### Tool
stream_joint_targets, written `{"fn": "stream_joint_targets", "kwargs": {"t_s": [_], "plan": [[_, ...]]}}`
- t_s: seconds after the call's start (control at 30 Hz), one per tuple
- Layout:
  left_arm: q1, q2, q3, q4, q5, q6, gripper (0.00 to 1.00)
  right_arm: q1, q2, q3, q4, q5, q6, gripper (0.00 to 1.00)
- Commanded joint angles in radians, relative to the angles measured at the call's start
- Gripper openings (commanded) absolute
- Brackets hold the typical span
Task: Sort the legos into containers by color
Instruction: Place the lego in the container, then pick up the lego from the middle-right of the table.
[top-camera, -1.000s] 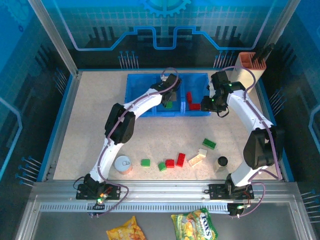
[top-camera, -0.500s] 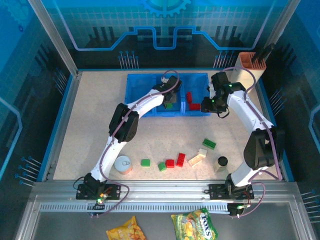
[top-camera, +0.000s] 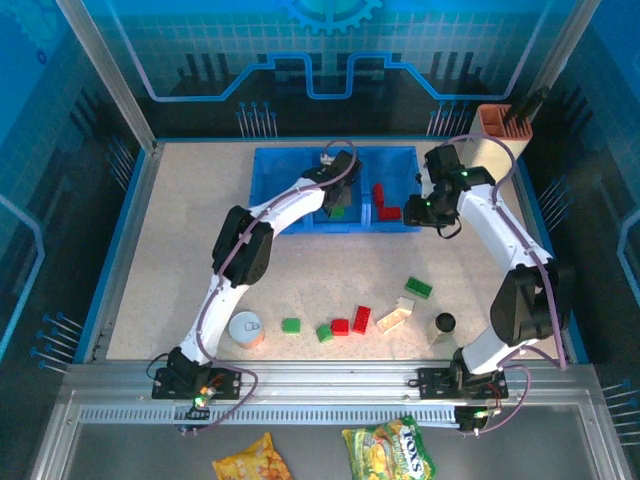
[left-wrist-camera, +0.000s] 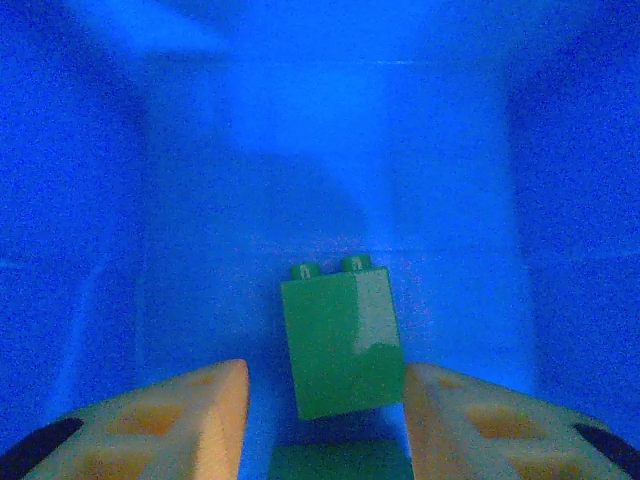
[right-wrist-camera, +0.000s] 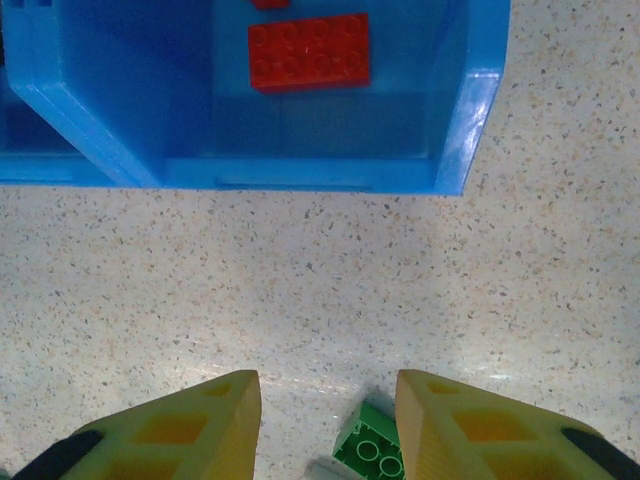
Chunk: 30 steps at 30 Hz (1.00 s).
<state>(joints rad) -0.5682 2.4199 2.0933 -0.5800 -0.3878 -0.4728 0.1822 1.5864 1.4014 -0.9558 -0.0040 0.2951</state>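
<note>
The left end effector (left-wrist-camera: 325, 420) is reaching down into the middle compartment of the blue bin (top-camera: 268, 192), and its fingers are standing spread and released. In the left wrist view a green brick (left-wrist-camera: 340, 345) is lying on the bin floor just ahead of the fingertips, in line with the gap between them. It is sitting closer to the right-hand finger, with open space on its left side. A second patch of green is showing at the bottom edge between the fingers, too cut off to identify.

The right end effector (right-wrist-camera: 328, 420) is hovering over the desk (right-wrist-camera: 300, 290) just in front of the bin's right compartment, with its fingers spread and nothing between them. A red brick (right-wrist-camera: 308, 52) is lying flat inside that compartment, well ahead of the fingertips. Another green brick (right-wrist-camera: 370, 452) is resting on the desk below, showing in the gap beside the right-hand finger.

In the top view, loose legos are lying in the near part of the desk, well apart from both end effectors. They are two green ones (top-camera: 290, 325), two red ones (top-camera: 361, 319), two cream ones (top-camera: 395, 315) and a green one (top-camera: 418, 288) set further right.
</note>
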Motion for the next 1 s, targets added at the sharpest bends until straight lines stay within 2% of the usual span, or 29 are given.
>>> {"fn": "stream_joint_targets", "kwargs": {"t_s": [0.0, 0.47, 0.73, 0.97], "plan": [[0.003, -0.097, -0.026, -0.005, 0.04, 0.005, 0.46, -0.002, -0.029, -0.028, -0.039, -0.007, 0.011, 0.41], [0.009, -0.293, -0.155, -0.12, 0.183, 0.093, 0.47, 0.022, -0.058, -0.209, -0.001, 0.02, 0.133, 0.47], [0.029, -0.468, -0.315, -0.144, 0.236, 0.159, 0.48, 0.024, -0.062, -0.33, 0.071, 0.015, 0.272, 0.65], [0.062, -0.629, -0.481, -0.151, 0.283, 0.223, 0.56, 0.023, -0.096, -0.408, 0.097, 0.084, 0.401, 0.79]]}}
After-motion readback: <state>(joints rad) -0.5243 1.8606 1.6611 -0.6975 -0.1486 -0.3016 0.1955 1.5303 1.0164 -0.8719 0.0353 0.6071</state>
